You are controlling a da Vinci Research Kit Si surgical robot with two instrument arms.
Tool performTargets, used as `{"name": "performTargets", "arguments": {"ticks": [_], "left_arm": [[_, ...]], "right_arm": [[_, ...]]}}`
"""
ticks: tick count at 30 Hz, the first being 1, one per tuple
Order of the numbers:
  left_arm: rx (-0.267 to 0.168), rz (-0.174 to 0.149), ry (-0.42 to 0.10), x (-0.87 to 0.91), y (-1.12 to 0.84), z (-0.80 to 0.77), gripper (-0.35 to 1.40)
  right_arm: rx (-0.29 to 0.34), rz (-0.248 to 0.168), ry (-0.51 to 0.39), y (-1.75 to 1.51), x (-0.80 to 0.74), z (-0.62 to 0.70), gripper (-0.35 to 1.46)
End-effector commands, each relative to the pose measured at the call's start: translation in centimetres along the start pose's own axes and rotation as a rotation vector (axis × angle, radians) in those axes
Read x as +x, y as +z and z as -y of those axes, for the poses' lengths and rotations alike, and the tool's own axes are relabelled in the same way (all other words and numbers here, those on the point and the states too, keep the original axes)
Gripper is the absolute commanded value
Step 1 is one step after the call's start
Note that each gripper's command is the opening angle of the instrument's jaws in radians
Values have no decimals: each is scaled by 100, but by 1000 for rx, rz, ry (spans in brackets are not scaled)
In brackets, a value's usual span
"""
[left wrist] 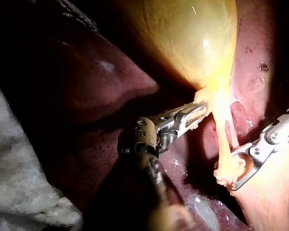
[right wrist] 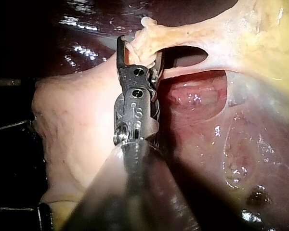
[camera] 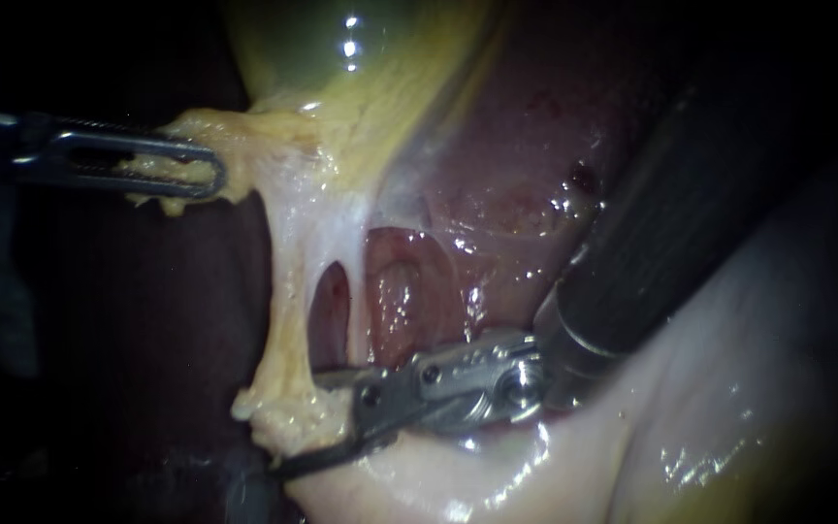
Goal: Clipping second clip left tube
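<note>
The gallbladder [camera: 341, 58] hangs at the top, greenish yellow. Two strands run down from its neck with a window between them: the yellowish left tube [camera: 283, 320] and the thin whitish right tube [camera: 351, 291]. My left instrument [camera: 172, 163] comes in from the left with its slotted jaws shut on the yellow tissue at the gallbladder's neck [camera: 235, 146], pulling it leftward. My right instrument [camera: 314, 419] reaches in low, and its open jaws straddle the lower end of the left tube. The right wrist view shows the same jaws [right wrist: 139, 55] on either side of that tube [right wrist: 183, 41].
Dark red liver [camera: 516, 146] lies behind the tubes. Pale glistening tissue [camera: 729, 388] fills the lower right under my right instrument's thick dark shaft [camera: 691, 194]. In the left wrist view, white gauze [left wrist: 19, 168] lies beside the liver.
</note>
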Motion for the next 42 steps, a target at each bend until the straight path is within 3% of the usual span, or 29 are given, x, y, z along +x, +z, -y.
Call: {"name": "performTargets", "arguments": {"ticks": [1,11,27,33,42], "left_arm": [[0,0,0,0,0,0,-35],[0,0,0,0,0,0,-35],[0,0,1,-1,-1,0,-35],[0,0,1,-1,-1,0,-35],[0,0,1,-1,-1,0,-35]], "right_arm": [[0,-1,0,0,0,0,50],[2,-2,7,-4,1,0,50],[-19,-47,47,-48,17,-14,50],[-24,-72,79,-65,21,-21,50],[-2,-133,148,-64,22,-27,50]]}}
